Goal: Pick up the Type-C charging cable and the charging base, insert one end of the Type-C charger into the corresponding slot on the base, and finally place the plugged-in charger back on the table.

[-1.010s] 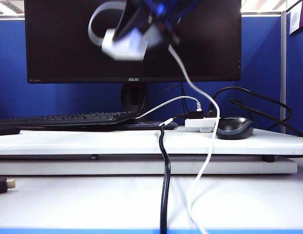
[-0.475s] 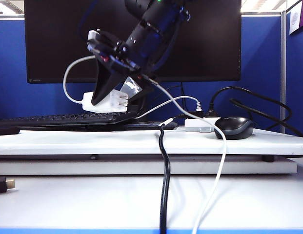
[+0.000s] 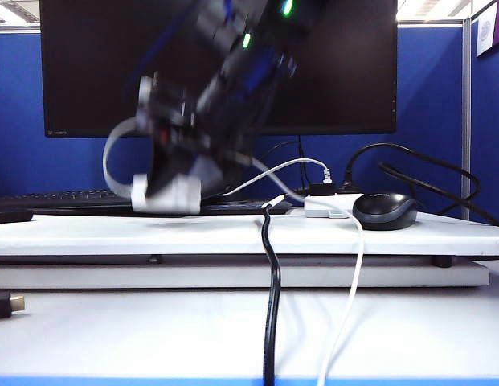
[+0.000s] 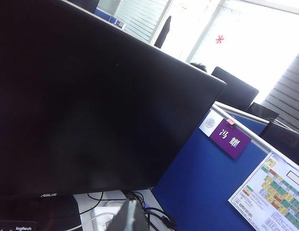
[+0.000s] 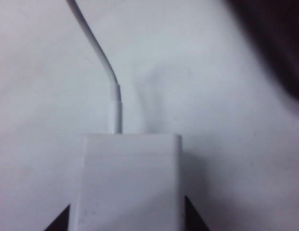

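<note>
Charging base [image 5: 127, 185] with Type-C charging cable [image 5: 102, 62] plugged in, clamped in right tool [image 3: 170, 189] just above counter [image 3: 233, 233], left tool [image 4: 130, 216] fully closed, empty

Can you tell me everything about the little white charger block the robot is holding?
The charger block is a small white box of smooth, plain plastic with squared edges. The thin white cable is plugged into one end and curves away in a loop. The right tool grips the block by its sides, its dark fingertips showing at both edges. In the outside view the block is blurred, held low, just above the white table, left of the middle, in front of the keyboard.
</note>
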Motion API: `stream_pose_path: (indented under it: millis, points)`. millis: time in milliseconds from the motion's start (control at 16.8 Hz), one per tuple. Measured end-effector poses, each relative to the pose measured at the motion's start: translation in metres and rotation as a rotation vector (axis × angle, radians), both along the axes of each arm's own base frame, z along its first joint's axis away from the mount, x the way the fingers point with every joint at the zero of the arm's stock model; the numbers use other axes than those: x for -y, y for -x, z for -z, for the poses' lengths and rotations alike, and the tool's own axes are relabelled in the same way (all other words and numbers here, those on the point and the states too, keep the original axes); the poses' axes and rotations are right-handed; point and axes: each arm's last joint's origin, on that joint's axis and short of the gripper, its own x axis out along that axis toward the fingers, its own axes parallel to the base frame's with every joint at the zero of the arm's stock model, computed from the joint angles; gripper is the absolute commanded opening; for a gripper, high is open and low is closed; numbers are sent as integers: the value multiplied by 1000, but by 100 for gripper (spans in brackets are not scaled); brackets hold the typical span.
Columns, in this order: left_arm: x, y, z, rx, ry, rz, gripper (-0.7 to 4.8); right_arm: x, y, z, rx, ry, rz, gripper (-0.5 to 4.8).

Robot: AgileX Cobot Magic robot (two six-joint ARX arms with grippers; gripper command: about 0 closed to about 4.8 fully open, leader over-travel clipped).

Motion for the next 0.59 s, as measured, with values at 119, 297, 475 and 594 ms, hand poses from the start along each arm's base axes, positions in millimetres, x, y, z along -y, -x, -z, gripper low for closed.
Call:
stream_pose_path:
  millis: [119, 297, 475, 594]
  points:
    - [0, 0, 2, -20, -4, 0, -6, -2, -3, 11, -3, 23, 13, -5]
    - [0, -1, 5, -48, -10, 1, -6, -1, -5, 10, 21, 40, 38, 44]
    - [0, 0, 5, -51, -10, 1, -6, -1, -4, 11, 18, 48, 34, 347]
    - [0, 0, 5, -48, -14, 0, -6, 1, -2, 3, 27, 40, 35, 347]
